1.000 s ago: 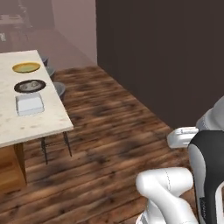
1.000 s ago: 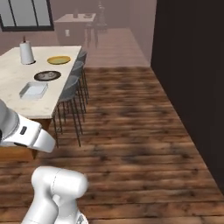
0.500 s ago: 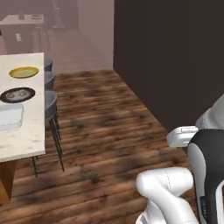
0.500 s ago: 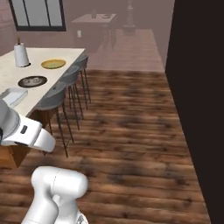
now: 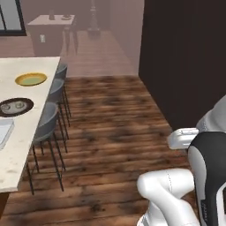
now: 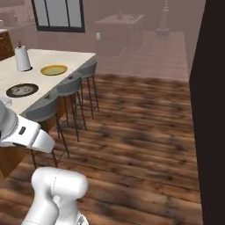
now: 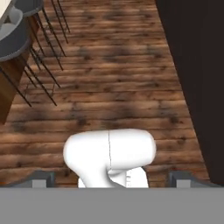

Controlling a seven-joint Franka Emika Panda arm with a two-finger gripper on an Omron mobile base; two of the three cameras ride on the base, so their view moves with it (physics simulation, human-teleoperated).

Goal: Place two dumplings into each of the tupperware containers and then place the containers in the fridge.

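Two pale dumplings [image 5: 12, 106] lie on a round dark plate [image 5: 27, 105] on the pale counter [image 5: 26, 145] at the left; the same dumplings [image 6: 19, 90] show from the other side. One whitish tupperware container [image 5: 3, 131] is cut off by the left edge of the left base view. My gripper [image 7: 112, 181] is open, its dark fingertips [image 7: 43, 179] wide apart with nothing between them, and it points down at the wooden floor, far from the counter. The fridge is out of view.
A yellow plate [image 5: 31, 79] and a paper towel roll [image 6: 22, 58] stand on the counter. Grey stools [image 5: 48, 123] line its near side. A tall dark panel [image 5: 185, 57] walls off the right. Wooden floor [image 5: 110, 128] lies open between them.
The whole picture has shifted: I have moved closer, so the counter looks bigger in both base views. Nothing on the counter moved. The gripper stays open.
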